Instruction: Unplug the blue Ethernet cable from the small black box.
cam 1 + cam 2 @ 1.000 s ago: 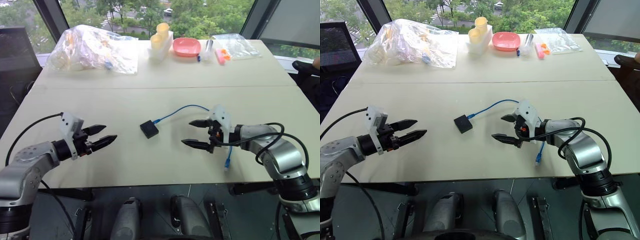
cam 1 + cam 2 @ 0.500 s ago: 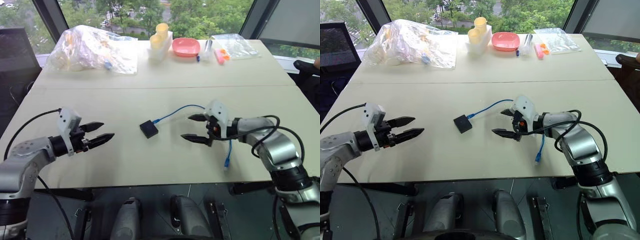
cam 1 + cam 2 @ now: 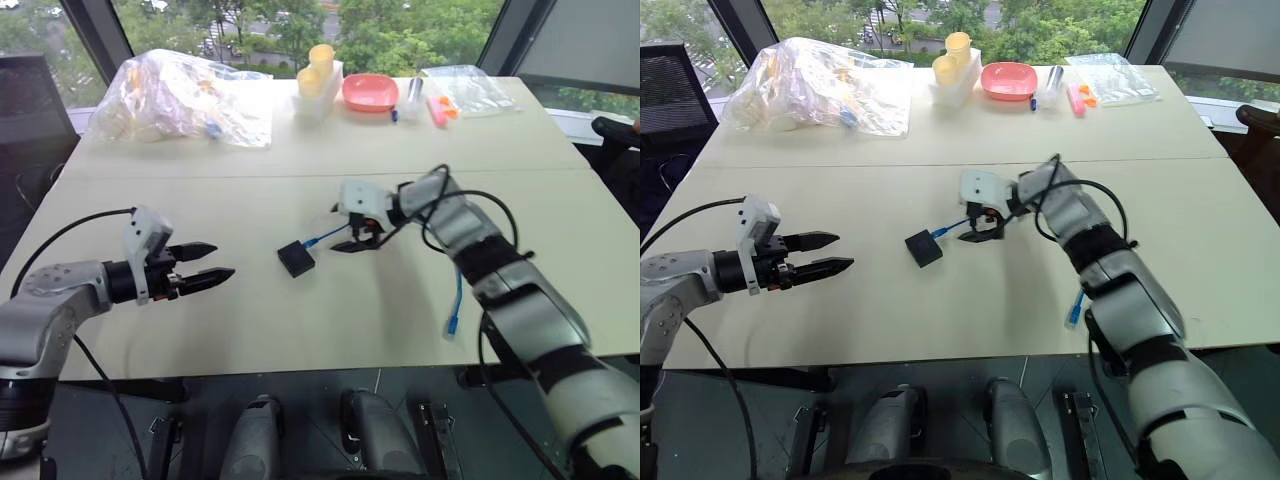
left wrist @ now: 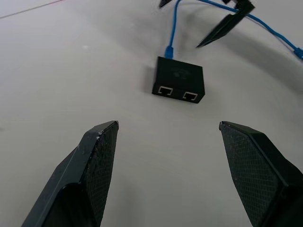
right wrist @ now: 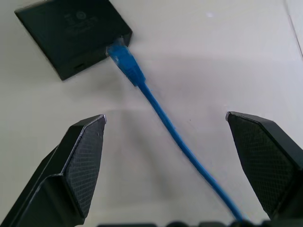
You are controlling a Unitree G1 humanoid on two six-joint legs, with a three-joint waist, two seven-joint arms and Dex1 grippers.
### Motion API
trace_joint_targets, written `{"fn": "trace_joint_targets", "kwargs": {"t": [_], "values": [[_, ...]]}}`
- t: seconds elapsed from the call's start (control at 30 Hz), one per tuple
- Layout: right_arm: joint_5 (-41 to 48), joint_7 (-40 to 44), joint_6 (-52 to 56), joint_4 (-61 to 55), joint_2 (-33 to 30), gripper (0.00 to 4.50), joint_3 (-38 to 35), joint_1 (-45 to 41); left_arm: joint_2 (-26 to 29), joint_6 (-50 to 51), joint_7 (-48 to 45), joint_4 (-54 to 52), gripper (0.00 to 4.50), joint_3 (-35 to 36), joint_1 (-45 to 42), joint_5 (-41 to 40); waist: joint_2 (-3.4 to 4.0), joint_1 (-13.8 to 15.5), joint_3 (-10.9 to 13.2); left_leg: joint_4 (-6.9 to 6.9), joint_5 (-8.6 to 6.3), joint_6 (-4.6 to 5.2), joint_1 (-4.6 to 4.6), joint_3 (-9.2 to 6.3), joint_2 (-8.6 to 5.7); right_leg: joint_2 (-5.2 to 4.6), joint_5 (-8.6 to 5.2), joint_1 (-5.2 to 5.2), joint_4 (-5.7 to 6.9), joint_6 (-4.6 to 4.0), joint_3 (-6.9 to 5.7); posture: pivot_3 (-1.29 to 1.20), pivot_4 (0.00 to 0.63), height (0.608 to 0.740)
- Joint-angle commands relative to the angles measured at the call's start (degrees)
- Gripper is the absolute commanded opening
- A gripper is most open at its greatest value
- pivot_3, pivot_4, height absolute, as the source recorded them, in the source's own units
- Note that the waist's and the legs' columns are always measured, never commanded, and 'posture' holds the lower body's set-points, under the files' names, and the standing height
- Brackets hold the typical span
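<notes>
Cable (image 5: 142,92) is plugged into the box (image 5: 73,34), so unplugging remains: right gripper (image 5: 163,161) straddles it with fingers spread, left gripper (image 3: 210,270) waits empty, fingers apart.

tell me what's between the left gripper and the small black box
Bare table top. In the left wrist view nothing lies between the open left gripper and the small black box.

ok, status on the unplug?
Both claws open, empty. Right claw straddling blue Ethernet cable just behind the plug, not gripping. Cable still seated in small black box. Left claw off to the side. Nothing blocking.
</notes>
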Motion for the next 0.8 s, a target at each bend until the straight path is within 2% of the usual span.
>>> {"fn": "trace_joint_targets", "kwargs": {"t": [0.03, 0.3, 0.4, 0.47, 0.5, 0.8], "values": [[-3.7, 3.9, -5.7, 10.5, 4.4, 4.27, 1.1, -6.7, -1.2, 0.5, 2.9, -4.4, 3.56, 2.0, 1.9, -0.8, 0.0, -0.1, 0.0, 0.0, 0.0, 0.0, 0.01, -0.01, 0.01, 0.0, 0.0, 0.01, 0.01, 0.0, 0.0, 0.0, 0.15, 0.74], [-15.0, -1.0, -11.3, 23.2, 11.5, 4.27, 4.9, -11.3, -2.7, 2.0, 7.6, -10.4, 3.56, 5.8, 7.8, -2.0, -0.02, 0.0, 0.0, 0.04, 0.01, -0.03, 0.14, 0.02, 0.02, -0.07, -0.1, 0.05, 0.17, -0.22, 0.04, 0.0, 0.15, 0.74], [-21.0, -6.7, -12.4, 25.0, 11.9, 4.27, 8.6, -11.0, -3.1, 2.8, 9.2, -12.1, 3.56, 6.7, 8.6, -2.9, -0.03, -0.2, -0.1, 0.03, 0.01, -0.04, 0.43, 0.02, 0.02, -0.09, -0.13, 0.25, 0.32, -0.25, 0.05, 0.0, 0.15, 0.74], [-24.1, -9.7, -12.0, 25.8, 12.0, 3.73, 10.4, -11.3, -3.4, 3.3, 10.2, -13.4, 3.57, 7.1, 9.3, -3.2, -0.12, -0.4, -0.2, -0.01, 0.0, -0.06, 0.88, 0.02, 0.02, -0.1, -0.15, 0.61, 0.32, -0.28, 0.06, 0.0, 0.15, 0.74], [-25.3, -10.6, -11.9, 26.2, 12.1, 3.73, 10.9, -11.5, -3.4, 3.6, 10.6, -14.2, 3.57, 7.6, 9.9, -3.6, -0.22, -0.5, -0.3, -0.03, -0.01, -0.08, 1.03, 0.01, 0.03, -0.12, -0.16, 0.76, 0.29, -0.29, 0.07, 0.0, 0.15, 0.74], [-23.8, -7.9, -11.1, 26.5, 14.4, 3.73, 6.2, -12.1, -3.2, 4.5, 12.8, -17.8, 3.57, 11.3, 14.5, -5.0, -0.2, -1.1, -0.3, -0.09, -0.01, -0.08, 1.05, 0.01, 0.07, -0.15, -0.14, 0.75, 0.26, -0.33, 0.08, 0.0, 0.15, 0.74]]}}
